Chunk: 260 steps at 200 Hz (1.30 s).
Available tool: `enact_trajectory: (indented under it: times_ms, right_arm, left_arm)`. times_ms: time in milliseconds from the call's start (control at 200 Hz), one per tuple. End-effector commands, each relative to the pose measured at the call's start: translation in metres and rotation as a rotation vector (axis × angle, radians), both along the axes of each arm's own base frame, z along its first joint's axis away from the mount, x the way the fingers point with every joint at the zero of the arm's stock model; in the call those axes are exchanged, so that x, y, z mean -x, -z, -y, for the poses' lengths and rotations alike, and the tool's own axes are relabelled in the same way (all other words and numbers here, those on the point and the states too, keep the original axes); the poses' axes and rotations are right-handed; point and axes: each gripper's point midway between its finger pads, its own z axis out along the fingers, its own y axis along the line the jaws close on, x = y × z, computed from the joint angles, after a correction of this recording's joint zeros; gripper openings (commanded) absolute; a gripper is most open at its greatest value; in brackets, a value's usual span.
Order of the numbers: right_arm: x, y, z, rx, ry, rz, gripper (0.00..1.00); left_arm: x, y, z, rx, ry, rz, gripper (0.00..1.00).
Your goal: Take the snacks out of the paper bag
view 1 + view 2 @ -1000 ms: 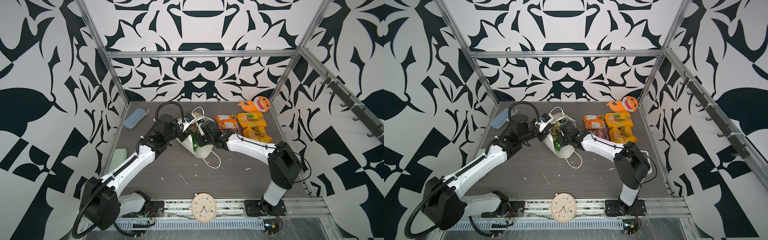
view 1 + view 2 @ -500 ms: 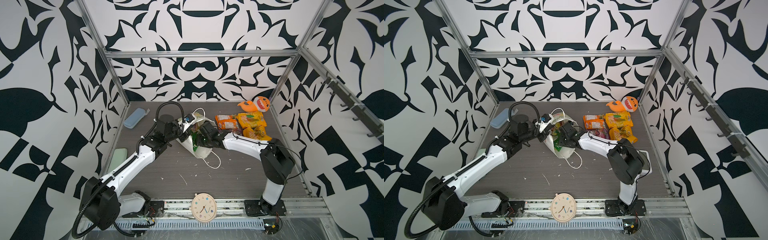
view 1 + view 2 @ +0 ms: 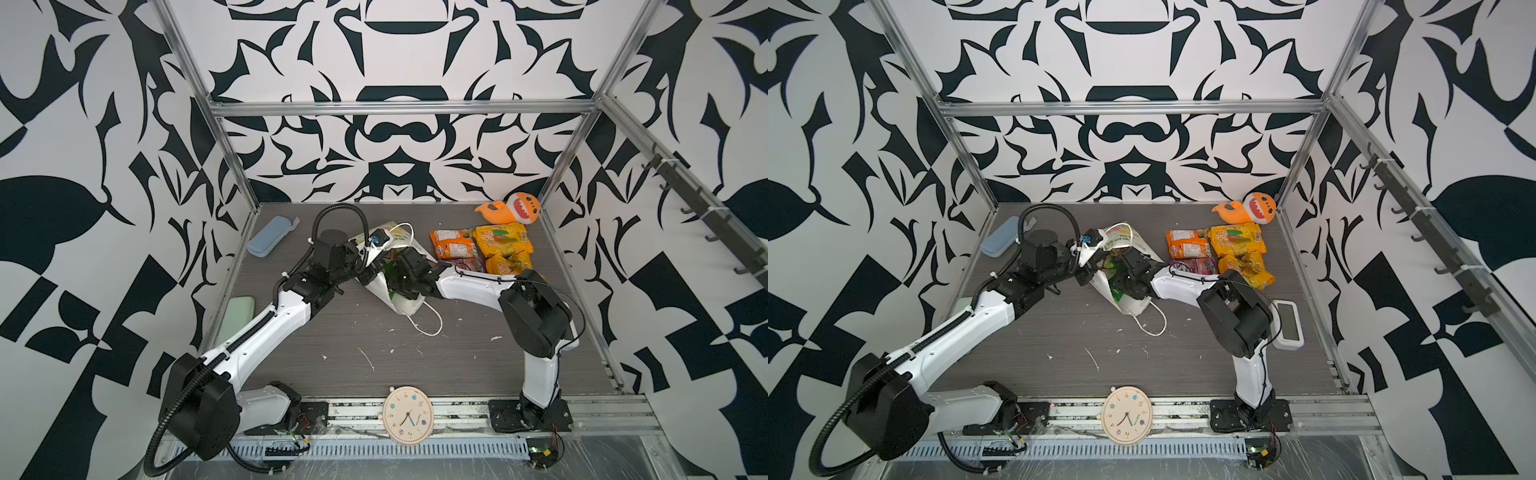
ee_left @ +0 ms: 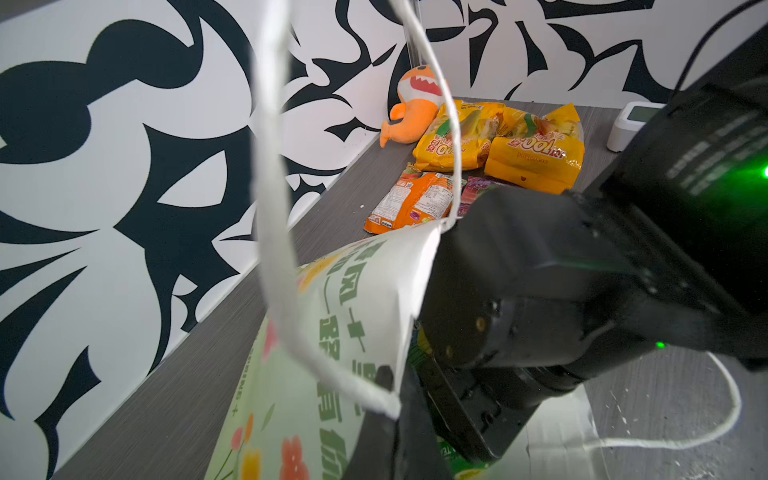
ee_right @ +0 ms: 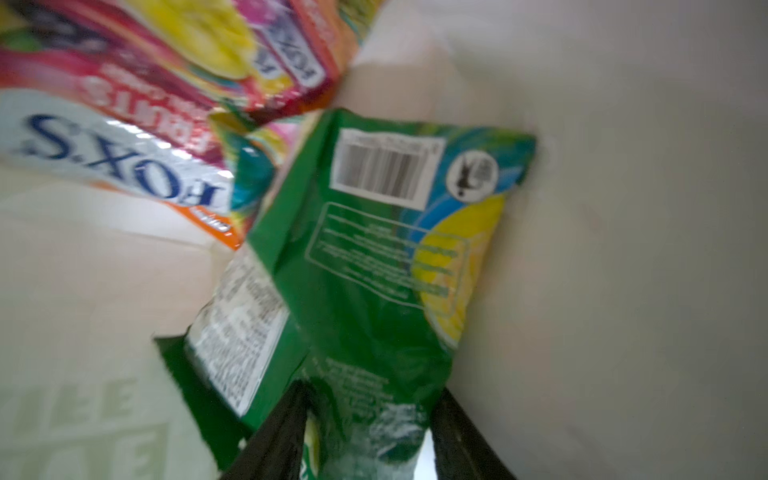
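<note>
Grey wood-grain tabletop inside a black-and-white patterned enclosure, inspected as found. Working from the right, the right gripper is inside the paper bag. Its two black fingers stand apart on either side of the closest end of the green packet. Whether they actually press on the film cannot be told from the blurred wrist view. That packet runs straight ahead of the fingers, its long axis in line with the reach and its barcode end deepest, against the bag's white inner wall. A FOX'S packet lies beside it, also inside. Coming from the left, the left gripper is pressed together on the bag's upper rim, holding the mouth raised and open. To the right of the bag, close together, lie the orange packet, far yellow packet, near yellow packet and purple packet. A plush shark sits in the far right corner. Assessment: the right arm is nearer and the only one placed to extract. Once a firm pinch is confirmed, the pull should run back to the right along the packet's length. At least two snacks remain bagged.
</note>
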Motion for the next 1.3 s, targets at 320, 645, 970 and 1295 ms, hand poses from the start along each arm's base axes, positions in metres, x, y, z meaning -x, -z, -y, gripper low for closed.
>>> enact_trajectory:
  times_ms: [320,645,970,1295]
  right_arm:
    - [-0.036,-0.043,-0.016,-0.118,0.080,0.171,0.10]
    - [-0.016,-0.107,-0.005,-0.112,-0.033,0.355,0.00]
    - [0.033,-0.160,0.016,-0.041,-0.267,0.455,0.00]
    - [0.128,-0.180,0.061,0.049,-0.653,0.476,0.00]
  left_arm:
    - [0.004,-0.008,0.001,0.022,0.017,0.026,0.00]
    - [0.002,-0.002,-0.001,0.008,-0.001,0.026,0.00]
    - [0.000,-0.004,-0.002,-0.002,-0.006,0.036,0.00]
    - [0.003,-0.006,-0.004,-0.007,-0.010,0.040,0.00]
